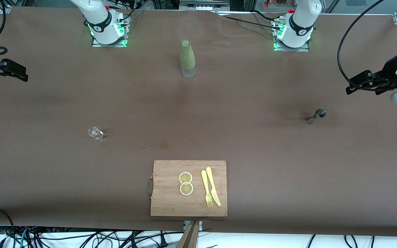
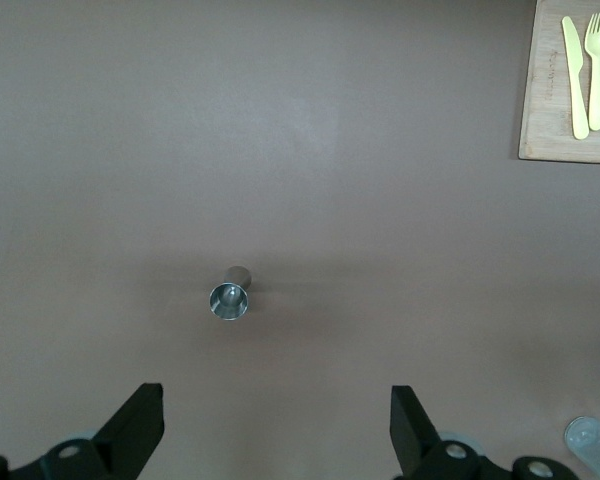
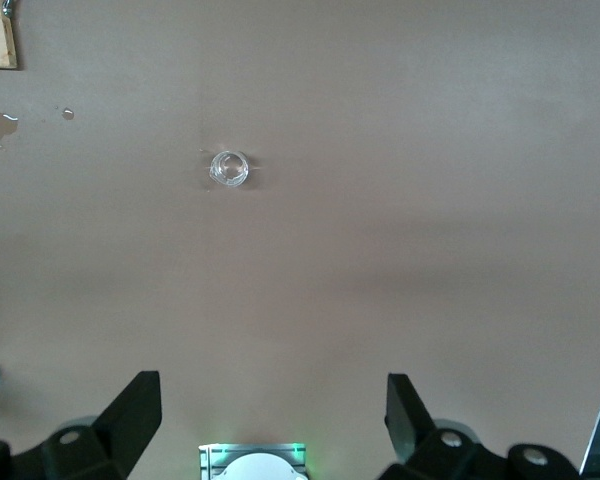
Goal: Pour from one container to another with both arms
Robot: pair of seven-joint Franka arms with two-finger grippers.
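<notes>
A small clear glass stands on the brown table toward the right arm's end. A steel jigger stands toward the left arm's end. A green-sleeved bottle stands upright between the two arm bases. My left gripper hangs open and empty in the air above the table's edge, with the jigger in its wrist view. My right gripper hangs open and empty above the other end, with the glass in its wrist view.
A wooden cutting board lies near the front edge, carrying two lemon slices, a yellow fork and a yellow knife. Small wet spots mark the table just farther from the camera than the board. The arm bases stand at the back.
</notes>
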